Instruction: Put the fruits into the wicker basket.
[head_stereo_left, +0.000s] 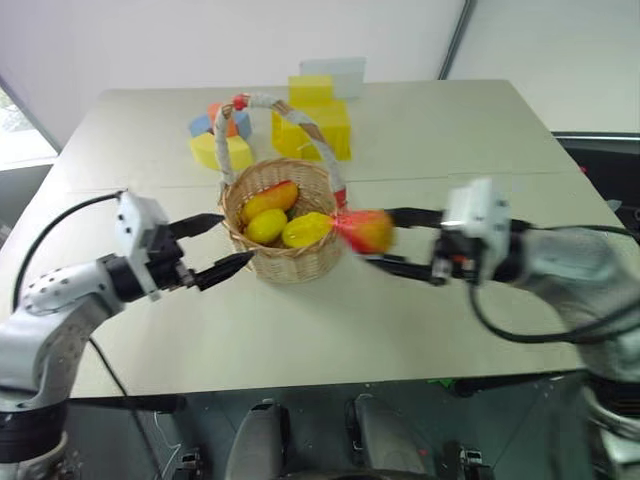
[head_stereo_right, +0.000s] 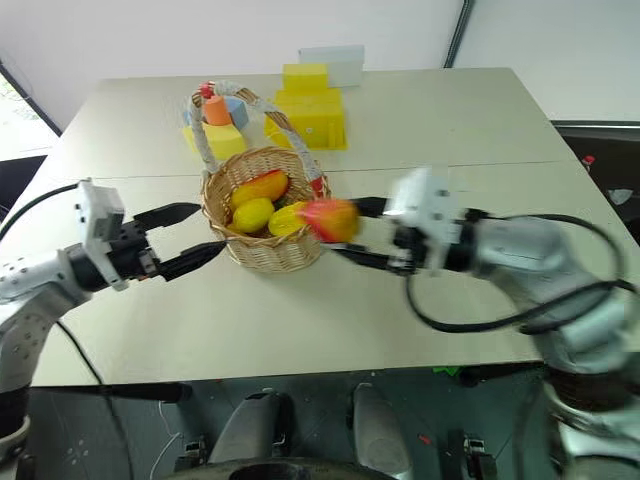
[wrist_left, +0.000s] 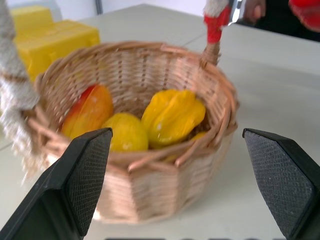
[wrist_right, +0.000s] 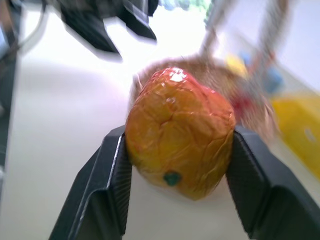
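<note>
The round wicker basket (head_stereo_left: 287, 255) with its tall wrapped handle (head_stereo_left: 262, 102) stands mid-table. Inside lie a red-and-yellow mango (head_stereo_left: 270, 200), a yellow lemon (head_stereo_left: 265, 226) and another yellow fruit (head_stereo_left: 306, 230). My right gripper (head_stereo_left: 385, 238) is shut on a red-and-yellow apple-like fruit (head_stereo_left: 364, 230), held just above the basket's right rim; the right wrist view shows the fruit (wrist_right: 179, 132) pinched between both pads. My left gripper (head_stereo_left: 218, 246) stands open at the basket's left side, its fingers (wrist_left: 80, 180) wide and empty.
Behind the basket sit yellow blocks (head_stereo_left: 312, 125), a blue and an orange block (head_stereo_left: 222, 122) and a pale box (head_stereo_left: 335, 75). The table's front edge (head_stereo_left: 330, 385) runs below my arms. Bare tabletop (head_stereo_left: 480, 160) stretches to the right.
</note>
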